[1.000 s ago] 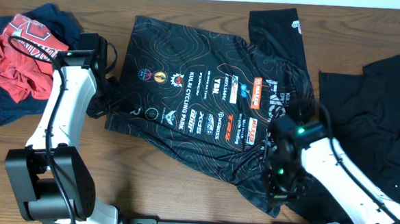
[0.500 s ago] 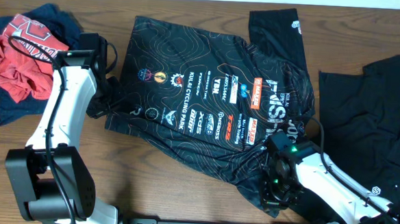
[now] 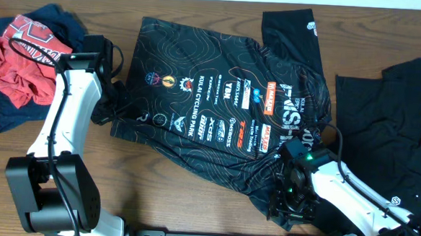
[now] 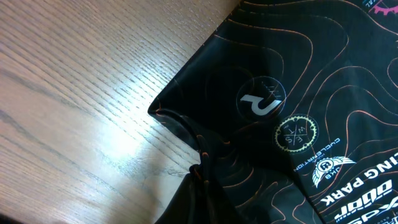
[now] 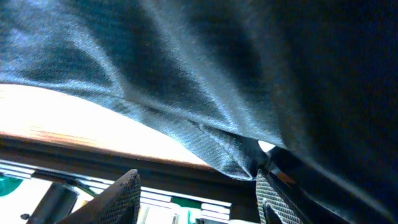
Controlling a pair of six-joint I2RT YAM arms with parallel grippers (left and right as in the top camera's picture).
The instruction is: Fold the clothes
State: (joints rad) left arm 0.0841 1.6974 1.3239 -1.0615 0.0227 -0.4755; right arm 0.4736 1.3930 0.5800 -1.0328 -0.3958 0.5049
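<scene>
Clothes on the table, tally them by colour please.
Black printed jersey: 1
Plain black garment: 1 (the black strip at the top may be a second)
Red garment: 1
Navy garment: 1
Total: 4, perhaps 5

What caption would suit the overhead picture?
A black cycling jersey spread on a wooden table between left arm and right arm.

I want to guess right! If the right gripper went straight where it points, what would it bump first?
Probably the black jersey: its hem hangs just ahead of the open right gripper. Depth is hard to judge here.
</scene>
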